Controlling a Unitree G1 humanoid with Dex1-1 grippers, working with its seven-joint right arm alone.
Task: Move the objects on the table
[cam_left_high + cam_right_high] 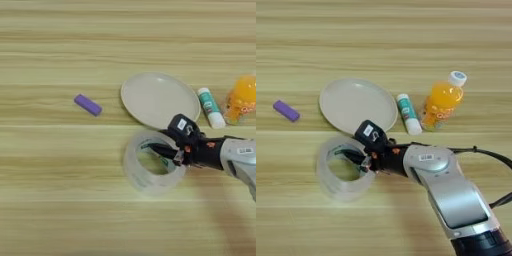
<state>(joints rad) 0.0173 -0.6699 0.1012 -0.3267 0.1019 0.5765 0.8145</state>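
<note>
Purple block [286, 110]: small, flat, rounded rectangle, matte, far left, well apart from everything else.
Tape roll [344, 168]: wide clear ring, glossy and see-through, lying flat just in front of the plate.
Plate [346, 102]: round, beige, smooth, shallow rim, empty.
Right gripper [358, 158]: two black fingers over the roll's right wall, one reaching into the hole (pinching or merely spread, cannot tell); small white label on top, unreadable.
Forearm [453, 195]: silver, smooth, with a small white sticker, text illegible.
Glue stick [409, 114]: white cylinder, green band, lying just right of the plate.
Juice bottle [442, 102]: small, orange, translucent, white cap, tilted beside the glue stick; label print unreadable.
Table [406, 40]: light wood, horizontal grain streaks.
</note>
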